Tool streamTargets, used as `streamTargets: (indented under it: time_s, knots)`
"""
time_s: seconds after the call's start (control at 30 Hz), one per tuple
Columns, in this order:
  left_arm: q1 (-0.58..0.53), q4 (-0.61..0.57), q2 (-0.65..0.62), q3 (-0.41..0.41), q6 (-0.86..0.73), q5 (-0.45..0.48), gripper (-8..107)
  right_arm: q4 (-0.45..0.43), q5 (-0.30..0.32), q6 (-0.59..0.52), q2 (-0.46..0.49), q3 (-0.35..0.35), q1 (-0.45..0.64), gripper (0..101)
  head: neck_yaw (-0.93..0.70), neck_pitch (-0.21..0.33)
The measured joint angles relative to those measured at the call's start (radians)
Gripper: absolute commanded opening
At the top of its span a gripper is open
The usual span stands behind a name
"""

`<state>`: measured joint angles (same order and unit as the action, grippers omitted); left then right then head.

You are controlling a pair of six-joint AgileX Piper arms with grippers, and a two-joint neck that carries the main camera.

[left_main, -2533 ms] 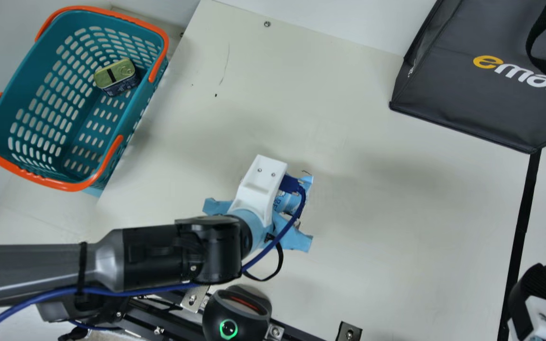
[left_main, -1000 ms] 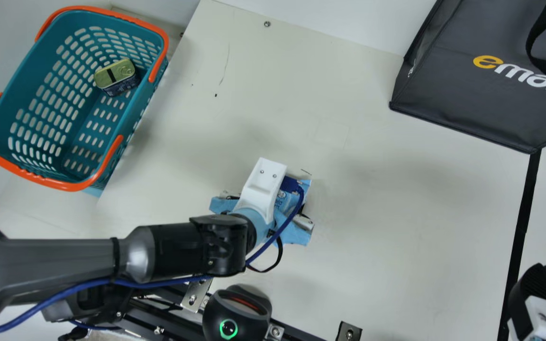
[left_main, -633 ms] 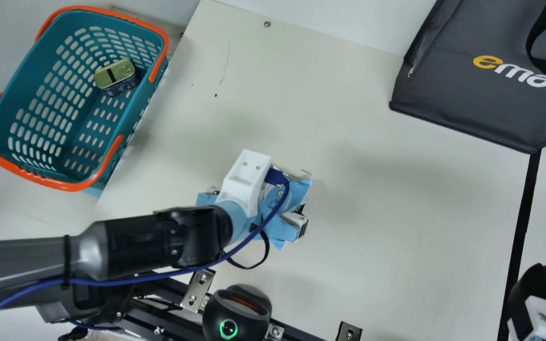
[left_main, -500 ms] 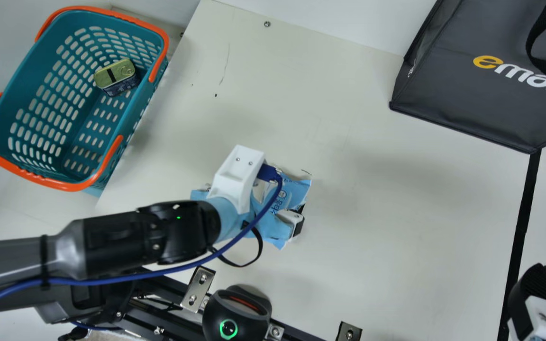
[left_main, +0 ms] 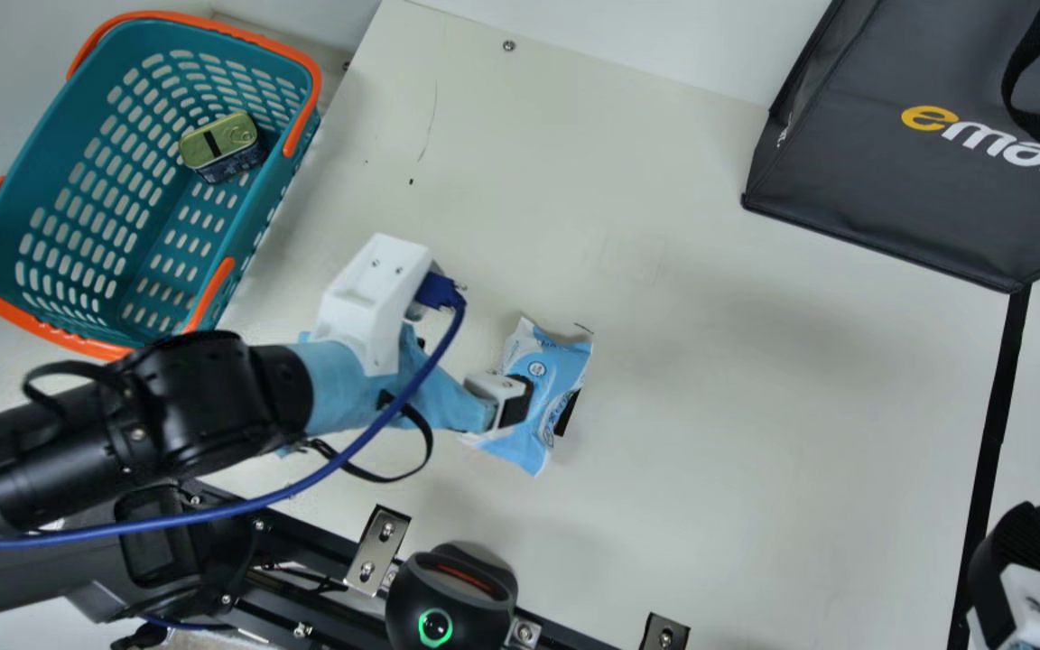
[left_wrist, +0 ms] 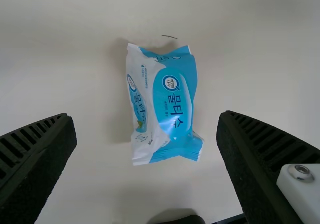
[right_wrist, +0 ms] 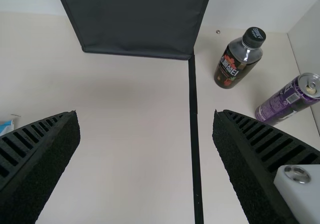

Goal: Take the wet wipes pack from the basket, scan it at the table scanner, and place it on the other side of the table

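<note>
"Quick q: what's the L gripper [left_wrist: 146, 118] doing?"

"Fingers wide apart, nothing btwn them. It's above the wet wipes pack [left_main: 549, 384], prob. spread to clear the soft sides w/o snagging the film."

"And the pack?"

"Flat on the table [left_main: 710, 433], near the middle, printed face up. Prob. there b/c both arms can reach it, so my guess is a handover, L to R."

"R gripper [right_wrist: 145, 115]?"

"Also wide & empty, over by the black strip [left_main: 994, 433]. Prob. kept that way so it can go straight for the pack."

"Scan done?"

"Can't tell. Scanner [left_main: 452, 600] sits at the table edge w/ its ring lit green, prob. placed there to leave the mid table free. Barcode's maybe on the underside, so if no scan yet, pack needs lifting & turning to it."

"Rest?"

"Basket [left_main: 51, 149] on my L w/ a tin [left_main: 222, 144] inside; dark bag [left_main: 881, 194] at the far R. Bottle [right_wrist: 237, 63] & purple can [right_wrist: 287, 101] stand past the strip, so that's prob. the drop side."

"Next?"

"L backs off, R grips the pack mid-body; by a crimped end it'd sag or twist, I'd say."
</note>
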<state>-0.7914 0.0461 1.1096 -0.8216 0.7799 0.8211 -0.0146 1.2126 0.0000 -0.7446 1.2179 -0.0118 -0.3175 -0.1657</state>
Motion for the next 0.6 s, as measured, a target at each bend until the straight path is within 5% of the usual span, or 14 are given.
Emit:
streamTargets:
  time_s: [0.6]
  knots:
    - [0.106,-0.058,-0.048,-0.019,-0.164,0.062,90,0.0,0.0,0.0,0.0,0.0,0.0,95,0.318,-0.002]
